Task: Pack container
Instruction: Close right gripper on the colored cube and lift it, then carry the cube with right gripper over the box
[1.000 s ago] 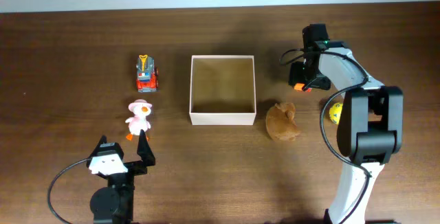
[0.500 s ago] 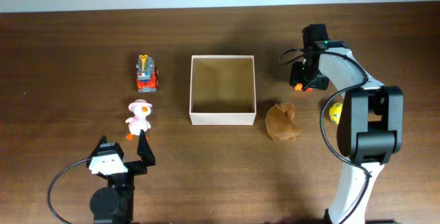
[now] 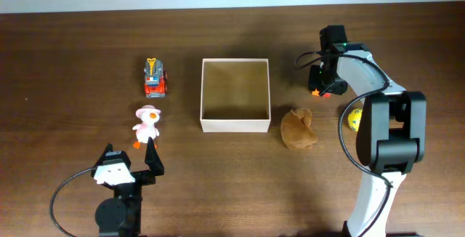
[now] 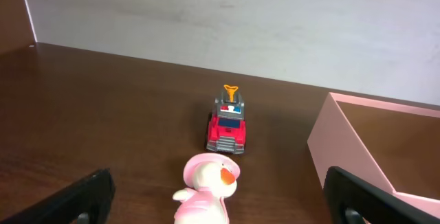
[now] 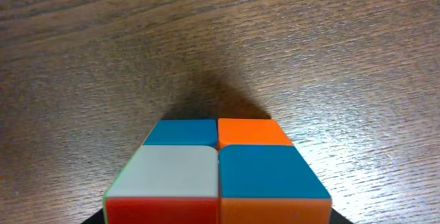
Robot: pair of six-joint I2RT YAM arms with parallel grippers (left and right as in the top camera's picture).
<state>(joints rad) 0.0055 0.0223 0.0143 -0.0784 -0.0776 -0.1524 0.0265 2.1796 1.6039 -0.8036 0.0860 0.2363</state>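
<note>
At mid-bench (image 3: 73, 48) I see the container (image 3: 235, 126), between both arms. My left claw (image 3: 131, 153) is spread wide, holding nothing. My right claw (image 3: 325, 84) is closed on a colour cube (image 5: 220, 176).

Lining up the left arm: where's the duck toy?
In the overhead view, the duck toy sits left of the container, just below the red truck in frame.

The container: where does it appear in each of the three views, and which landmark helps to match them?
Overhead: container at the centre.
Left wrist: part of it at the right edge.
Right wrist: not in it; only a cube on wood.
Landmark: the red truck, left of the container in overhead and left wrist.
</note>
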